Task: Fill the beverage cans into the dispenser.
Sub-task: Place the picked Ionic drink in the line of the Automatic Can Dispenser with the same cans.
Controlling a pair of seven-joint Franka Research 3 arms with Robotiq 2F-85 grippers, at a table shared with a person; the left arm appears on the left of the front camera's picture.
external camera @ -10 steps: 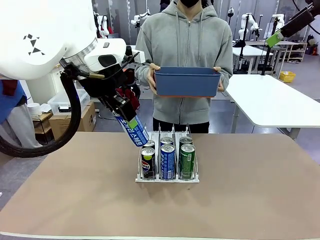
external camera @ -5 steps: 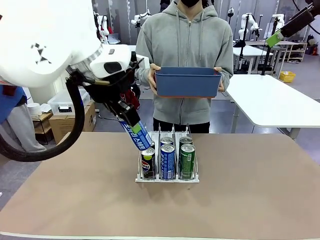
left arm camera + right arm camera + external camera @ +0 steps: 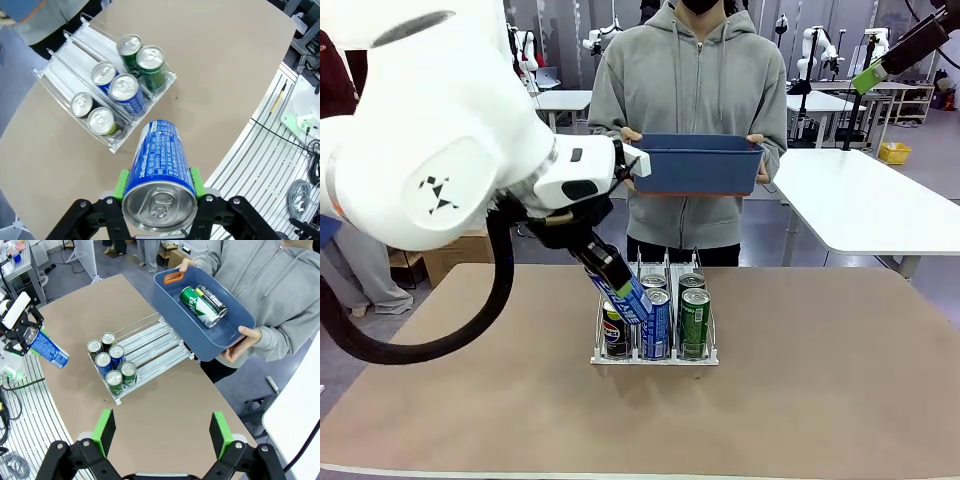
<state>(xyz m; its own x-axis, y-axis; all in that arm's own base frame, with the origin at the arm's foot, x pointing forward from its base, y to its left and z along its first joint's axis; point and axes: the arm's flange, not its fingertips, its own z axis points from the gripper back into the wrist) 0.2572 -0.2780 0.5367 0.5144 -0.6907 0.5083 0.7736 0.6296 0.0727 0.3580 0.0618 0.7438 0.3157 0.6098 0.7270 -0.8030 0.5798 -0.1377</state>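
Left claw (image 3: pixel 608 266) is swinging rightward and lower, clenching the tilted blue can (image 3: pixel 628 297) short of the dispenser (image 3: pixel 655 359) near the far edge of the desk (image 3: pixel 820 400) | right claw (image 3: pixel 162 432) is hanging released | next: needing the can upright, aimed at the blue lane's bare rear, clearing standing tops.

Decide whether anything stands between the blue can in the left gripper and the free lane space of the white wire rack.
Yes. The six cans standing at the near end of the dispenser, two per lane, lie between the held blue can and the free stretch behind them. Over their tops, nothing visible blocks the way.
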